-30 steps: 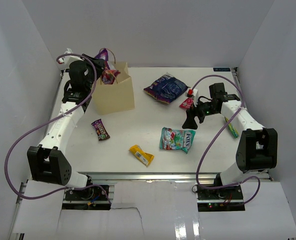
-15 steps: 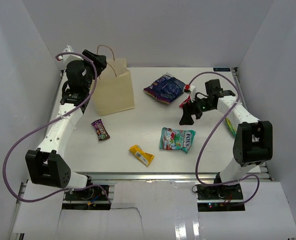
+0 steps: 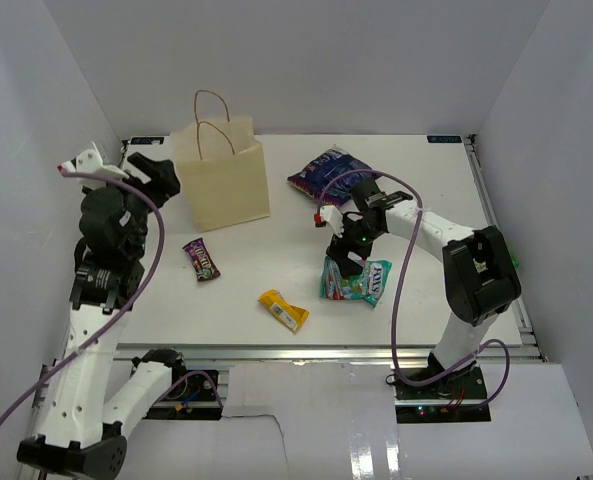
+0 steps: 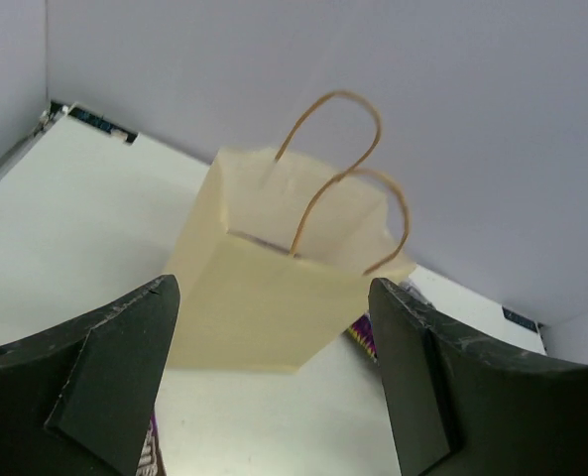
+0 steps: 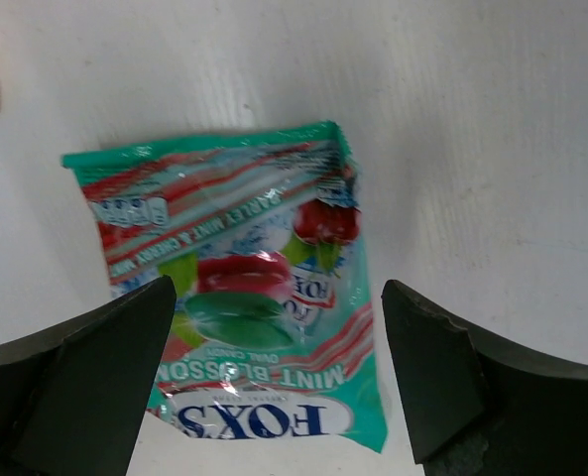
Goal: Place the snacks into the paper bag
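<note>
— Where is the teal-green candy bag [image 5: 239, 288] relative to the right gripper [image 5: 274, 387]?
— Flat on the table [image 3: 266, 250], right beneath it, framed by its spread, empty fingers. I cannot tell whether they touch.
— Its look?
— Shiny teal, red stripes, red fruit, green leaves, "FOX'S" lettering.
— And the left gripper [image 4: 259, 397]?
— Also spread wide, holding nothing, facing the upright paper bag [image 4: 274, 288] at the table's far left.
</note>
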Available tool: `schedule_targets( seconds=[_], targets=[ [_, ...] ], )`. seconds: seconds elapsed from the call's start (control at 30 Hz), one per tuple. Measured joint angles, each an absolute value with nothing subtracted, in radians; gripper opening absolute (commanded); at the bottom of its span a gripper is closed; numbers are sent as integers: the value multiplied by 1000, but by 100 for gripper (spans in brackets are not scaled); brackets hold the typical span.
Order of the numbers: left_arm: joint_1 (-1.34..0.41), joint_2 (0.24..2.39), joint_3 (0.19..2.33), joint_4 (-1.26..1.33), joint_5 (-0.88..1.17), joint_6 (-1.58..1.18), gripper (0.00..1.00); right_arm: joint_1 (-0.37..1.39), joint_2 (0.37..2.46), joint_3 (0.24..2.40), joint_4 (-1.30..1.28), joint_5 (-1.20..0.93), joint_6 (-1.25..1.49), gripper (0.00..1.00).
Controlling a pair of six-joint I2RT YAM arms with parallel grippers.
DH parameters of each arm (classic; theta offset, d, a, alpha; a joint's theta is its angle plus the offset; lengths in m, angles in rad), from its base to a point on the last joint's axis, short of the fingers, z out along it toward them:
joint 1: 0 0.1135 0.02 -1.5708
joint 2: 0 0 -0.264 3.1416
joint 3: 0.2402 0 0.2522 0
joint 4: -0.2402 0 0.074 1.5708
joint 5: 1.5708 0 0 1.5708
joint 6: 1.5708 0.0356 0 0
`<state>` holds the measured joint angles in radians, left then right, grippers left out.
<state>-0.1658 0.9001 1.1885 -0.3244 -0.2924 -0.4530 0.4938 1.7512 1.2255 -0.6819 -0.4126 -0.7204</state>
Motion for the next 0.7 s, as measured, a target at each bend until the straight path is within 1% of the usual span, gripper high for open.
schedule_targets(
  seconds=[0.07,0.13,0.2,0.23,0.3,0.4,0.43,0.5,0.53,0.6,0.63,0.7],
  targets=[
    [-166,816,1106,-381,-294,-484,88,482,1760,1225,-676,-380,-768,90],
    [-166,756,1019,-432,-284,-530,88,471,1771,1226,-670,-346,-802,92],
    [-166,715,929,-475,-267,-583,88,467,1796,1231,-667,-327,-830,96],
    [-166,702,887,-504,-254,-609,88,467,1816,1234,-669,-322,-842,100],
    [-166,690,818,-542,-232,-656,88,467,1854,1251,-685,-336,-854,93],
    [-166,686,757,-593,-210,-716,89,465,1869,1261,-708,-372,-860,78],
    [-166,685,746,-606,-202,-734,89,465,1870,1261,-714,-383,-859,62],
    [-166,684,736,-618,-190,-765,89,465,1874,1260,-729,-411,-851,45],
    [-166,684,730,-618,-183,-781,89,465,1874,1260,-737,-423,-846,31],
    [-166,686,719,-620,-171,-808,89,461,1874,1261,-742,-456,-841,20],
    [-166,691,714,-622,-166,-819,89,456,1872,1261,-744,-477,-838,16],
    [-166,705,711,-625,-158,-833,89,444,1871,1262,-754,-516,-832,13]
  ],
)
